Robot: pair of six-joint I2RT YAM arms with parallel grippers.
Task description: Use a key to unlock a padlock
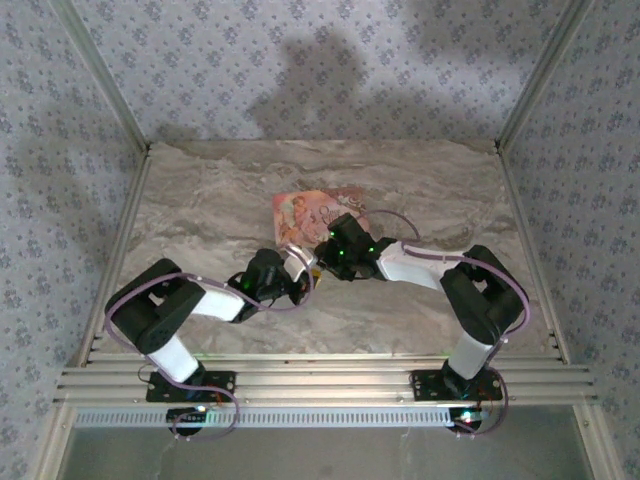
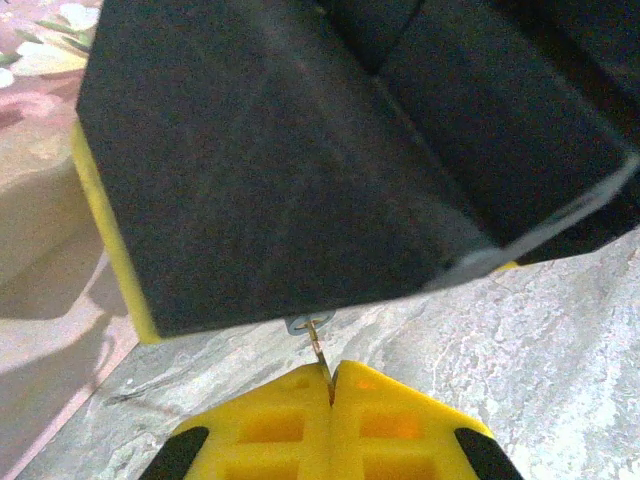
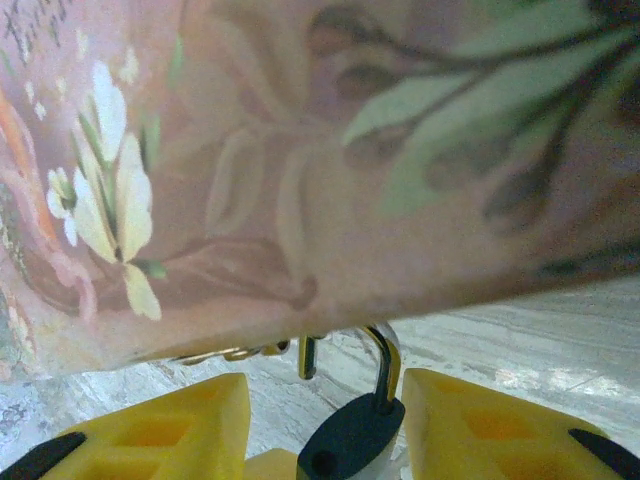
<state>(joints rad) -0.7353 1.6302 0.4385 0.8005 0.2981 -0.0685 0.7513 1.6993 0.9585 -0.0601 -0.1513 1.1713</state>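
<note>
Padlock (image 3: pixel 350 442) between right tool (image 3: pixel 325 425) jaws

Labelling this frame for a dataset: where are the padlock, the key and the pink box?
padlock (image 3: pixel 345 440): right wrist view, dark body.
key (image 2: pixel 320 350): left wrist view, thin metal shaft.
pink box (image 1: pixel 300 212): top external view, printed top face.

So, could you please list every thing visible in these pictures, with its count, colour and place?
padlock: one, dark teal body, silver shackle, between the fingers of the right gripper, near the box
key: one, brass-looking thin blade, pinched by the left gripper
box: one, pink with printed flowers, mid-table, behind both grippers
table: one, grey-beige marble pattern, under all of it
walls: three, grey-blue patterned, around the table
left gripper: one, yellow pads, shut on the key
right gripper: one, yellow pads, open around the padlock
</note>
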